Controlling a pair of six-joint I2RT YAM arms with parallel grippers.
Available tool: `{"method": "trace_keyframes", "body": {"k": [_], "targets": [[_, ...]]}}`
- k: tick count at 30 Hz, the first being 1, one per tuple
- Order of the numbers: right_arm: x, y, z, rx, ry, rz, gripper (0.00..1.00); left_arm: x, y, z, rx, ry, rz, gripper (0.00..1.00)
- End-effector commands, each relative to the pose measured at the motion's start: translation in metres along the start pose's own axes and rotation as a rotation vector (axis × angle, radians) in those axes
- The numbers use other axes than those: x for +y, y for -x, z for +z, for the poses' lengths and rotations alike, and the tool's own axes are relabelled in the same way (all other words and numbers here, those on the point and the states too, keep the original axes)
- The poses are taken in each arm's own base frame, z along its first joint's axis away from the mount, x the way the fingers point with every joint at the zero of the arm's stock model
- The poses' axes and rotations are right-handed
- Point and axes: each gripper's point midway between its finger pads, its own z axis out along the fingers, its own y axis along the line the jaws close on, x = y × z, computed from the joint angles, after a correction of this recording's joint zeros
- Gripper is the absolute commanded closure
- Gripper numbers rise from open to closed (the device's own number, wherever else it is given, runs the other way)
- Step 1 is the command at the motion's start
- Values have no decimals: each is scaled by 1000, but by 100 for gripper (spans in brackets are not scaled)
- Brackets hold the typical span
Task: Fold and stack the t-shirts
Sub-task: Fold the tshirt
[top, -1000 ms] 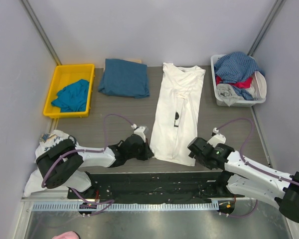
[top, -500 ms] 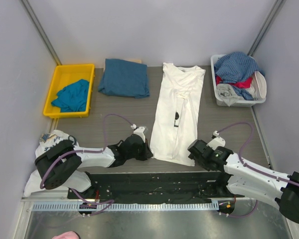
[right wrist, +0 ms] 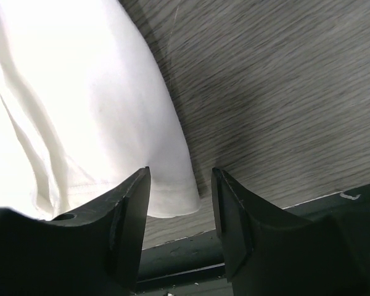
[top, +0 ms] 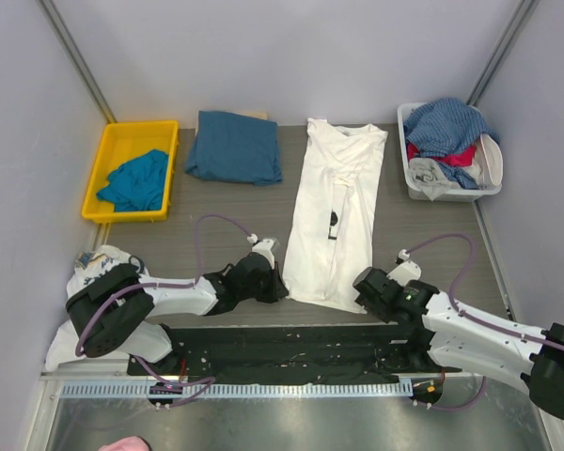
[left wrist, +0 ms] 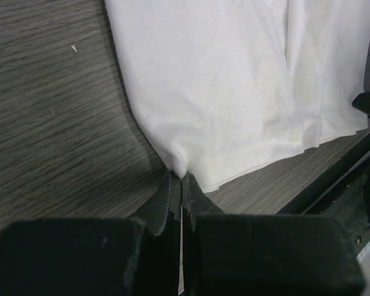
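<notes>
Since we want to lift the white tee [top: 336,221], lying lengthwise mid-table, by both hem corners, our left gripper [left wrist: 181,185] is pinched on the left corner while the right gripper [right wrist: 180,185] straddles the other, jaws apart.

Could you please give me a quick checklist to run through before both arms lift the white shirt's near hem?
1. Left gripper shut on the white t-shirt at its hem corner: ok.
2. Right gripper closed on the other hem corner: not ok, jaws apart, straddling it.
3. Sleeves folded in, shirt a long strip: ok.
4. Folded blue t-shirt lies apart: ok.
5. Grip catches every layer: cannot tell.
</notes>
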Motion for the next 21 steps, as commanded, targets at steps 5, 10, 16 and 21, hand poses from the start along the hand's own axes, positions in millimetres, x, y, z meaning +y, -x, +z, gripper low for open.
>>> {"method": "trace_keyframes", "body": {"k": [5,10,16,21], "targets": [[5,-15,8,45,13,-4,49,39,-34,-4,119,141,47,100],[4,-19,9,56,12,-8,51,38,-33,-4,117,142,45,100],[5,-21,9,63,33,4,99,34,-30,-2,118,138,49,100],[12,-3,-4,4,52,17,99,11,-2,-3,77,111,79,100]]}}
